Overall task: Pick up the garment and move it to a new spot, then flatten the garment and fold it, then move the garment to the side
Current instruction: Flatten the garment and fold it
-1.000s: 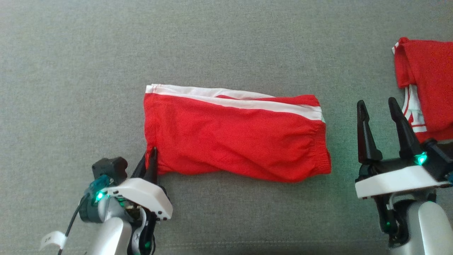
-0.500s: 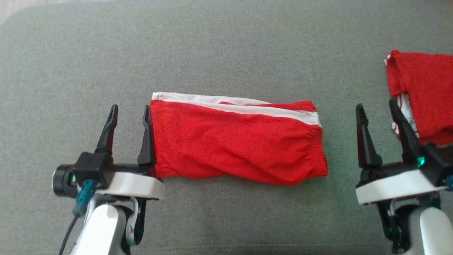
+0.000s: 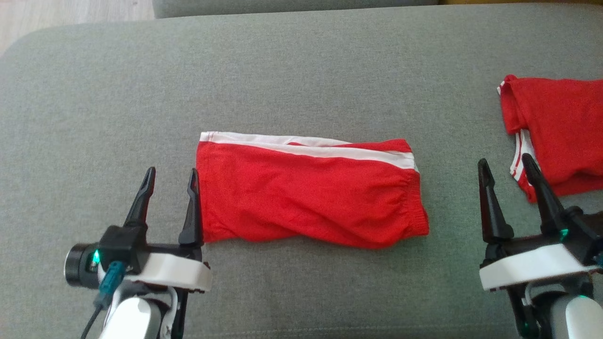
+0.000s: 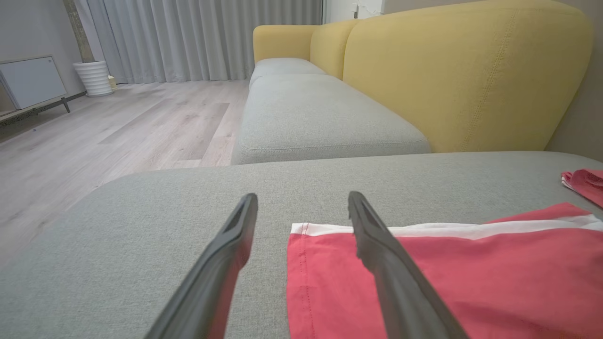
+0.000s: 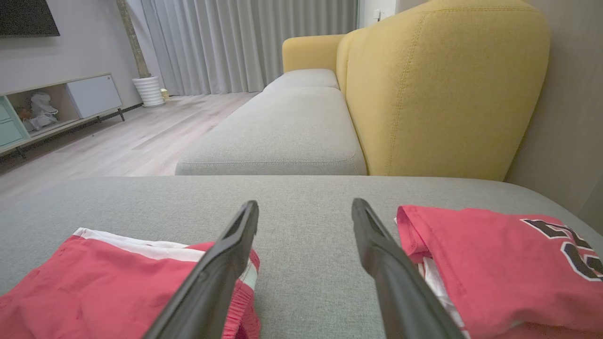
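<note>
Our left gripper [image 3: 172,174] and right gripper [image 3: 504,162] gape empty, and we judge the garment [image 3: 306,193] light and limp, seemingly doubled, best pinched at its corners.

Sofa [image 5: 443,89]: yellow back, grey seats. Pale wood floor [image 4: 118,136] in front of it. Grey curtains [image 4: 202,37] and white ribbed pot [image 4: 94,77] past its far end. Low cabinet [image 5: 70,101] opposite the sofa.
</note>
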Tool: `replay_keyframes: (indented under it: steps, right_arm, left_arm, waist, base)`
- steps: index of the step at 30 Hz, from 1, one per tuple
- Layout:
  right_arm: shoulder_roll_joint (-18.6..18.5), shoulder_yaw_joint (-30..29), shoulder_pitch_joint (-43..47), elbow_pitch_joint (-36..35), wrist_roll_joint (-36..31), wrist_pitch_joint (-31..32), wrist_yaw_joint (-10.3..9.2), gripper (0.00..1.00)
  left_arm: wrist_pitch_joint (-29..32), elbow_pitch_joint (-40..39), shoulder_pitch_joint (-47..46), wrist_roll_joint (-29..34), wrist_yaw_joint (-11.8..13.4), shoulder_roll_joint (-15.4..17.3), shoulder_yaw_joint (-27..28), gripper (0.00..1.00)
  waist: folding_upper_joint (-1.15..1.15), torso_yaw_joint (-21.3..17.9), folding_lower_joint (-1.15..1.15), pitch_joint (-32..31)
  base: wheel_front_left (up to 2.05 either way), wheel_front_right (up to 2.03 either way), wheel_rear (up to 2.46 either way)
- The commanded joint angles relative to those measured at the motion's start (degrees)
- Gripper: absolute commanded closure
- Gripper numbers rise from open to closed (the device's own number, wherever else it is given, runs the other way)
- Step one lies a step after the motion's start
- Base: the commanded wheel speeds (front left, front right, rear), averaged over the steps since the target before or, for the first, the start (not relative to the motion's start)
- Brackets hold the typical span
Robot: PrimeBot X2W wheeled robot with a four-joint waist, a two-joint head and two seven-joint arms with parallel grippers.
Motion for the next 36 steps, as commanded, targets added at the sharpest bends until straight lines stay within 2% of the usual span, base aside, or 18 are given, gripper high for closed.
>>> replay_keyframes:
  steps: [1,11,14,26,32,33,34,36]
  right_arm:
    - [-0.34,0.91,-0.38,-2.42,0.43,0.11,0.37,0.00]
    - [-0.32,0.38,-0.45,-1.94,1.02,0.29,0.37,0.00]
    - [-0.32,0.86,-1.25,0.10,1.01,0.74,0.37,0.00]
    - [-0.32,8.12,-6.83,21.51,4.72,0.61,0.37,0.00]
    - [-0.32,9.26,-8.91,27.47,7.70,1.13,0.37,0.00]
    - [-0.32,9.47,-9.24,28.13,8.22,1.51,0.37,0.37]
    - [-0.32,9.56,-9.55,28.60,8.48,1.72,0.37,1.00]
    - [-0.32,9.57,-9.93,29.15,9.20,2.15,0.37,1.00]
  left_arm:
    - [0.22,-2.50,-1.37,-0.66,0.41,1.02,2.01,0.00]
    - [0.81,-2.94,-2.03,-1.64,0.24,0.82,1.71,0.00]
    - [0.70,-2.85,-3.12,-1.66,0.02,0.43,1.18,0.00]
    - [-1.17,-0.17,-7.60,-1.67,-1.05,-1.86,-0.88,0.00]
    - [-1.88,0.63,-8.04,-1.90,-0.74,-2.38,-0.56,0.00]
    - [-1.97,0.65,-8.03,-1.92,-0.66,-2.43,-0.46,0.00]
    - [-2.07,0.57,-8.05,-1.97,-0.63,-2.49,-0.36,0.00]
    - [-2.22,0.46,-8.11,-1.97,-0.56,-2.58,-0.24,0.00]
  waist:
    - [0.00,0.02,0.00,0.09]
    - [0.00,0.80,0.00,1.23]
    - [0.00,1.73,0.00,2.32]
    - [0.00,6.14,0.00,6.61]
    - [0.00,6.34,0.00,7.29]
    - [0.00,6.24,0.00,7.29]
    - [0.00,6.16,0.00,7.30]
    - [0.00,6.00,0.00,7.30]
  base:
    - [0.00,0.00,0.00]
    - [0.00,0.00,0.00]
    - [0.00,0.00,0.00]
    - [0.00,0.00,0.00]
    - [0.00,0.00,0.00]
    - [0.00,0.00,0.00]
    - [0.00,0.00,0.00]
    - [0.00,0.00,0.00]
